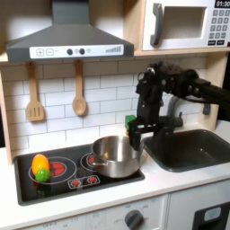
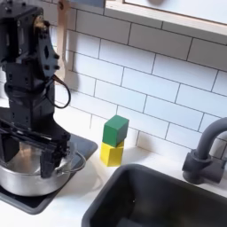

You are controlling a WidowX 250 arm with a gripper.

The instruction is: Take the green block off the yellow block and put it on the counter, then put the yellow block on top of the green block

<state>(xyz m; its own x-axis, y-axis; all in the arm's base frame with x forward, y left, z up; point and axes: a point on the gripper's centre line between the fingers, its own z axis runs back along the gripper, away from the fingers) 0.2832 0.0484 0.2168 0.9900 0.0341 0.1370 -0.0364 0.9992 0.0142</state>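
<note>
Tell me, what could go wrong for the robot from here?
The green block sits stacked on the yellow block close to the sink edge, so a clumsy grab might knock either in. The gripper hangs by the steel pot and could bump it when moving.

**Materials and finishes**

Steel pot [image 1: 115, 155]: shiny brushed metal, reflective rim. Stovetop [image 1: 67, 172]: glossy black, printed red burners. Green block [image 2: 115, 130] and yellow block [image 2: 112, 153]: matt, smooth, painted-looking. Counter [image 2: 75, 213]: smooth off-white, slight sheen. Sink [image 2: 160, 202]: dark grey matt plastic. Faucet [image 2: 206, 160]: dark satin finish. Wall tiles [image 2: 155, 80]: glossy white. Spatula [image 1: 34, 94] and spoon [image 1: 79, 90]: plain wood. Gripper [image 2: 34, 160]: matt black plastic.
</note>
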